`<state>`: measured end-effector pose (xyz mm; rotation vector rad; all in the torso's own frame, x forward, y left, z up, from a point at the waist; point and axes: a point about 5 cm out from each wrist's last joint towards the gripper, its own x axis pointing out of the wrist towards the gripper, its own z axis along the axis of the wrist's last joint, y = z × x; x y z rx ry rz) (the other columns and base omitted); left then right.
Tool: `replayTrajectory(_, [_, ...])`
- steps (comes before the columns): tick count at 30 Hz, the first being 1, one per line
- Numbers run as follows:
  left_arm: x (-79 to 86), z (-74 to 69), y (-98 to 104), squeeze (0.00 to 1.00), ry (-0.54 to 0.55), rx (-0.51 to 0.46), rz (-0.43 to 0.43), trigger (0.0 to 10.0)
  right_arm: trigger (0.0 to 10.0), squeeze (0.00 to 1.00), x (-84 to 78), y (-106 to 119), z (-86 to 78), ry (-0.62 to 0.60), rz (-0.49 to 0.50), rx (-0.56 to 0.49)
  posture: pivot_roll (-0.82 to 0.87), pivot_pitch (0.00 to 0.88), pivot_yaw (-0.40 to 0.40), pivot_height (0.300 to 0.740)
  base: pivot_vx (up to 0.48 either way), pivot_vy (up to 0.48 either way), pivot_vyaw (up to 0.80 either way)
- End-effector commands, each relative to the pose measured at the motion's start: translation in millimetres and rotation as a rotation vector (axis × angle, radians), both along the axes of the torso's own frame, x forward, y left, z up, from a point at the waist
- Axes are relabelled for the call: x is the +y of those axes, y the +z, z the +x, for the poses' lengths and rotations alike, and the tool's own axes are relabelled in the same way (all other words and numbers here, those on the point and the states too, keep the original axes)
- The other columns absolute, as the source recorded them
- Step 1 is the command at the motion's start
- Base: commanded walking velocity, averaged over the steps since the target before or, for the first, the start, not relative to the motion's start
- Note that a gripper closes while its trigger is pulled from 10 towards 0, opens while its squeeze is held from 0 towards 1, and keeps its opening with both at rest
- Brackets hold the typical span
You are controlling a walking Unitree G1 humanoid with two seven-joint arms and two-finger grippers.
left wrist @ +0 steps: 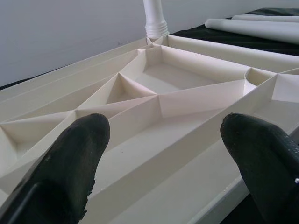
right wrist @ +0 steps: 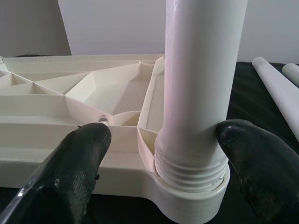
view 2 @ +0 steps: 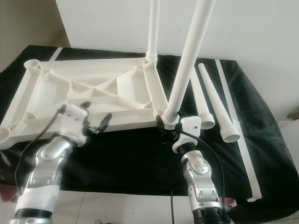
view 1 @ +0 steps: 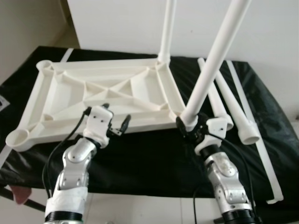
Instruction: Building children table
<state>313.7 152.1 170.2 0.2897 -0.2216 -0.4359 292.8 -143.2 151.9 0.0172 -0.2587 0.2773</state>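
white leg [right wrist: 201, 79] threaded into tabletop [right wrist: 93, 121] corner socket, gripper [right wrist: 163, 154] fingers flanking

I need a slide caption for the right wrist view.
Right gripper open around a white leg standing in the tabletop's corner socket.

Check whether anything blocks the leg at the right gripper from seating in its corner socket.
Nothing visible does. The leg already stands with its threaded end in the corner socket of the upturned tabletop, with the right gripper straddling its base.
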Motion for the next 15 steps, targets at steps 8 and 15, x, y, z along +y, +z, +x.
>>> replayTrajectory(8, [6.5, -0.5, -2.1, 0.0, 0.114, -0.008, -0.028, 10.0, 10.0, 0.0, -1.1, -1.1, 0.2, 0.002, -0.004, 0.016, -0.03, 0.137, -0.026, 0.74, 0.0, 0.0, 0.0])
replayTrajectory(15, [6.0, -0.4, -2.4, 0.0, 0.113, -0.006, -0.033, 10.0, 10.0, 0.0, -2.3, -0.7, 0.3, 0.0, -0.008, 0.016, -0.03, 0.137, -0.028, 0.74, 0.0, 0.0, 0.0])
